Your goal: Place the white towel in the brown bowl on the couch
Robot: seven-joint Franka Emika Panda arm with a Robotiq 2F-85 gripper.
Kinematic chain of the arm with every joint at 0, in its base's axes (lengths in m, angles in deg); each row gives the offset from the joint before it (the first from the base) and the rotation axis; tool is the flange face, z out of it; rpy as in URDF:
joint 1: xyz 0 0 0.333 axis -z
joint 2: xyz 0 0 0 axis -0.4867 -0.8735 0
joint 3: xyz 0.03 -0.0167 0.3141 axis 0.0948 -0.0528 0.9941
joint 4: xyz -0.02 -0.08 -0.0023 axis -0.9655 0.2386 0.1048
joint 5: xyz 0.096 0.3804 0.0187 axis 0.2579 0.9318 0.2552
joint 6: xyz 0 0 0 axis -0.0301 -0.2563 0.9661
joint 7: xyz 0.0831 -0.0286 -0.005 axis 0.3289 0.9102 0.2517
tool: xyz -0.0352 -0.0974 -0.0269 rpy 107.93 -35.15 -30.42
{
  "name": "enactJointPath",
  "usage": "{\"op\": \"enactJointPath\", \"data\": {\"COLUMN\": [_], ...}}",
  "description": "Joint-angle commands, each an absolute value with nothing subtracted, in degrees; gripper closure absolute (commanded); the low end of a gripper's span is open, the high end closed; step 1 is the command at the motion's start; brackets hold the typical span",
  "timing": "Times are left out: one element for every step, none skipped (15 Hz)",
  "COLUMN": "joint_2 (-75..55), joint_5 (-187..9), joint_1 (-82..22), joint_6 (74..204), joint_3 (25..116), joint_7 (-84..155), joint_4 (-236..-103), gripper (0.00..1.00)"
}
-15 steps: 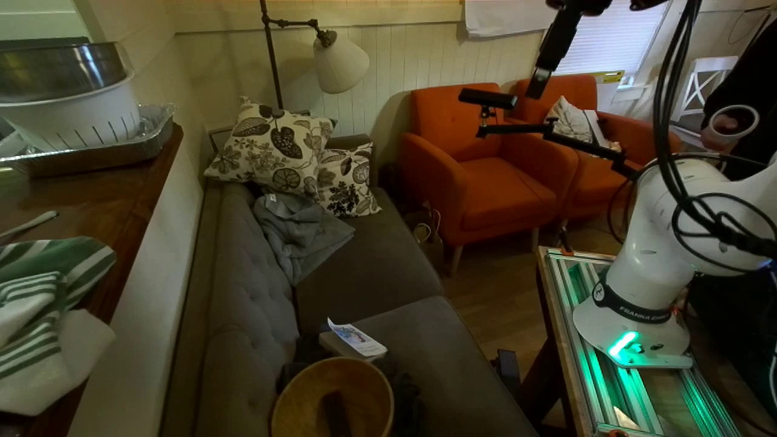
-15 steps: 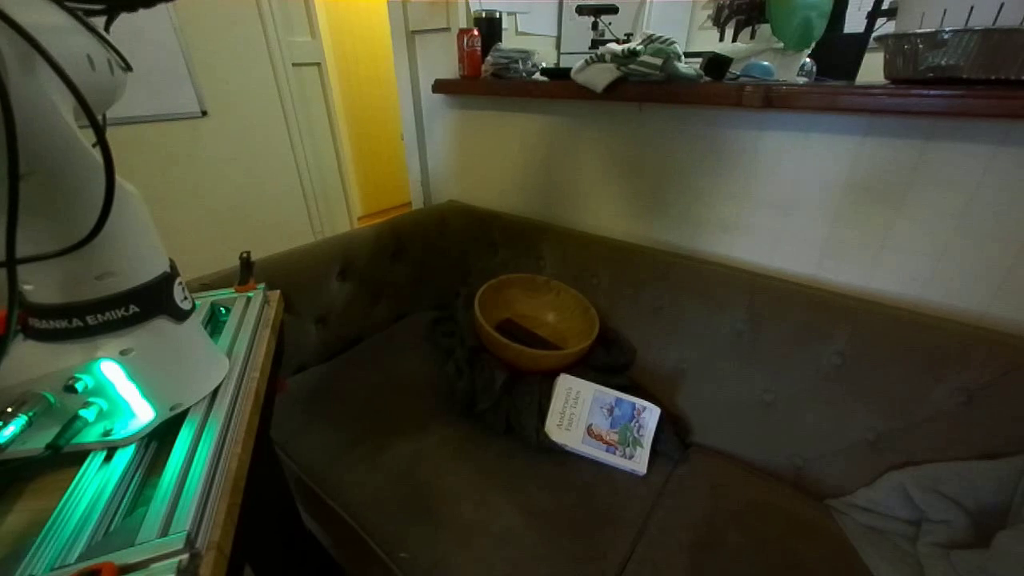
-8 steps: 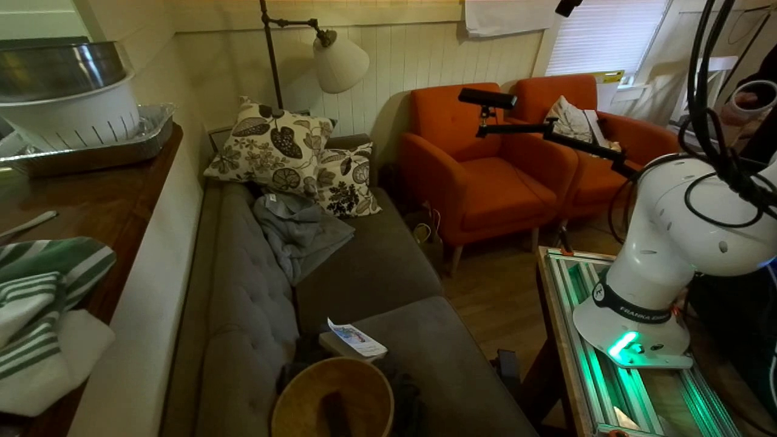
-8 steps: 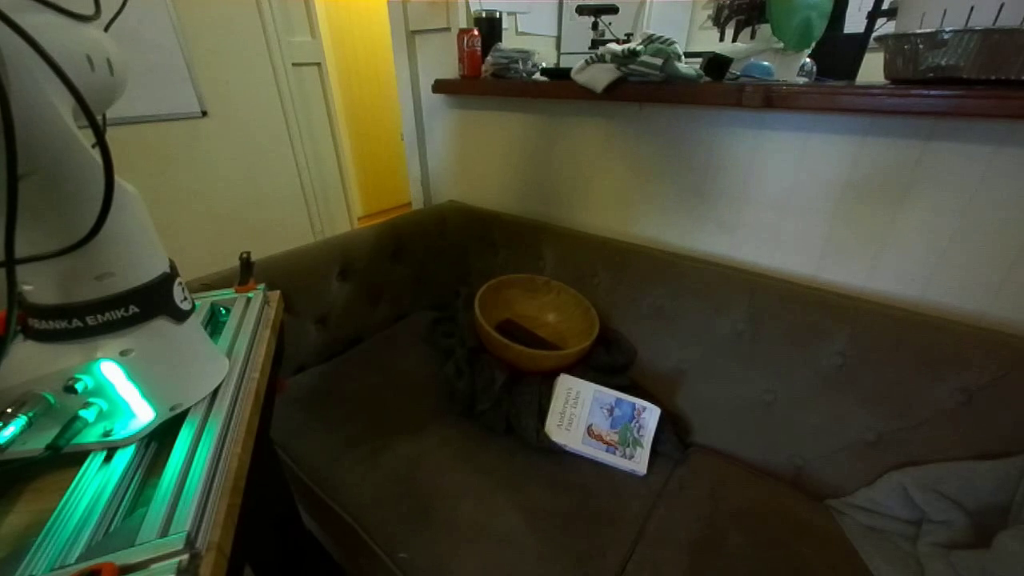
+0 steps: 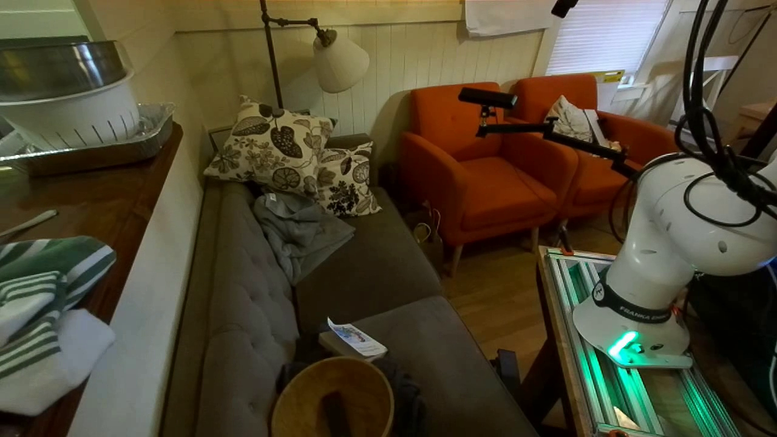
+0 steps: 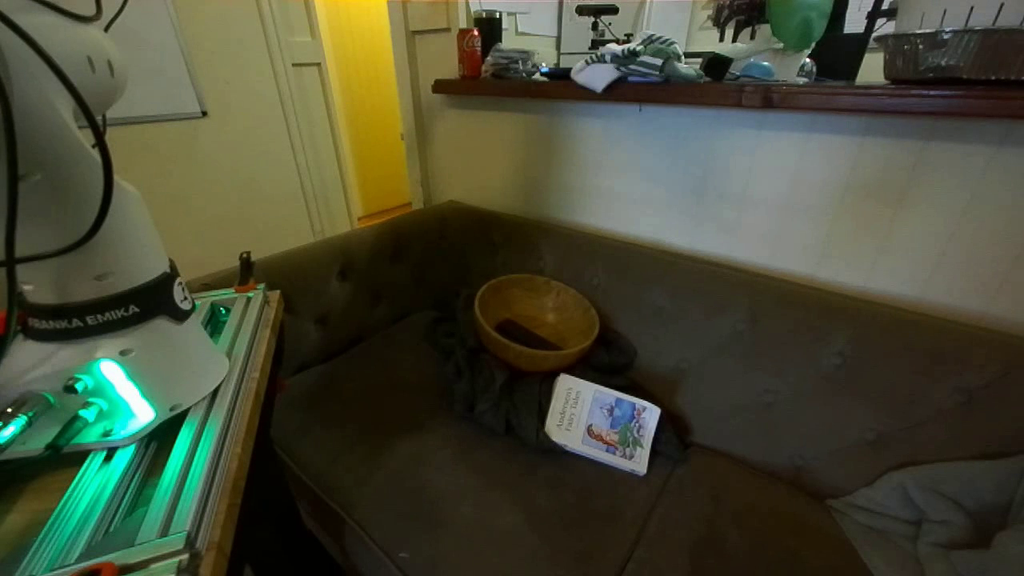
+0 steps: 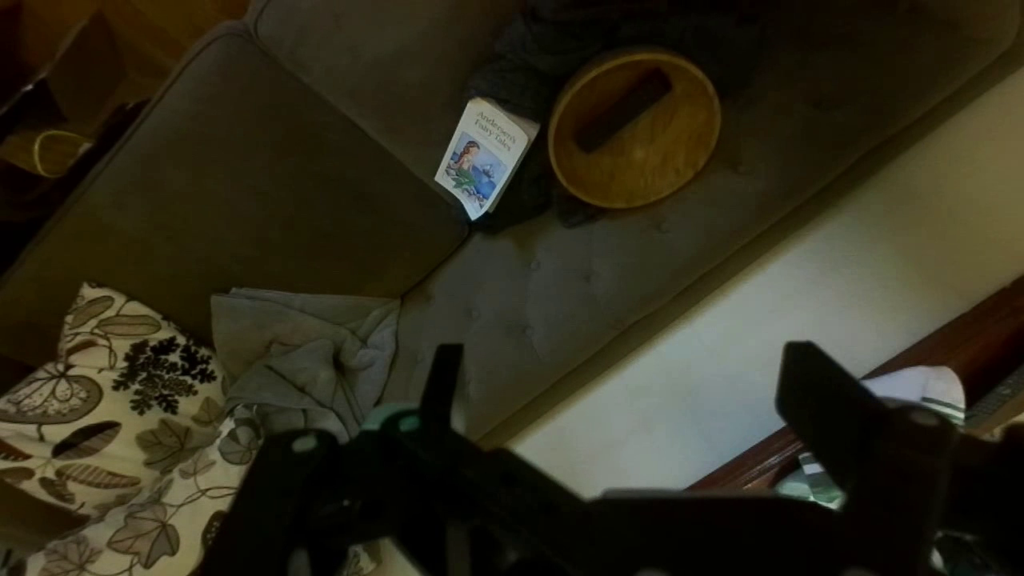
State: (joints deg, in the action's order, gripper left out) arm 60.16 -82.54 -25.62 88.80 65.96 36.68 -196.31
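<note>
The white towel with green stripes [image 5: 79, 346] lies bunched on the wooden ledge. It also shows on the ledge in an exterior view [image 6: 636, 58] and, partly behind a finger, in the wrist view [image 7: 924, 384]. The brown bowl [image 6: 524, 356] sits on the grey couch [image 6: 760, 344] with a dark block inside. It also shows in an exterior view [image 5: 370, 388] and in the wrist view [image 7: 672, 164]. My gripper [image 7: 624, 352] is open and empty, high above the couch back and wall. In an exterior view, only a small dark tip shows at the top edge.
A book [image 6: 604, 424] lies beside the bowl on a dark cloth. A grey blanket [image 5: 297, 230] and patterned pillows [image 5: 273, 145] lie at the couch's far end. A foil tray [image 5: 97, 155] with a white colander stands on the ledge. A lamp [image 5: 340, 60] hangs over the pillows.
My gripper has moved up, nearly out of the exterior view, and the arm's cables have shifted. A person holding a cup at the right edge has gone. Towel and bowl have not moved.
</note>
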Motion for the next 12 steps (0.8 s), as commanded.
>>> {"op": "enactJointPath", "data": {"joint_2": [59.9,59.9,59.9,59.9,59.9,59.9,59.3,58.1,55.9,53.8,50.5,48.2], "joint_5": [-82.0,-82.0,-82.0,-82.0,-82.0,-82.0,-77.5,-74.9,-71.1,-68.8,-66.1,-64.2], "joint_1": [-24.5,-24.5,-24.5,-24.5,-24.5,-24.5,-25.4,-25.9,-27.2,-28.2,-29.9,-31.4], "joint_6": [88.6,88.6,88.6,88.6,88.6,88.6,90.5,92.7,95.2,97.1,99.0,99.7], "joint_3": [66.3,66.3,66.3,66.3,66.3,66.3,65.7,66.1,66.7,67.6,68.8,69.5], "joint_7": [37.4,37.4,37.4,37.4,37.4,37.4,35.2,34.3,34.2,34.8,35.5,36.5], "joint_4": [-196.1,-196.1,-196.1,-196.1,-196.1,-196.1,-195.9,-195.2,-193.6,-192.2,-189.8,-187.6], "gripper": [0.0,0.0,0.0,0.0,0.0,0.0,0.0,0.0,0.0,0.0,0.0,0.0]}}
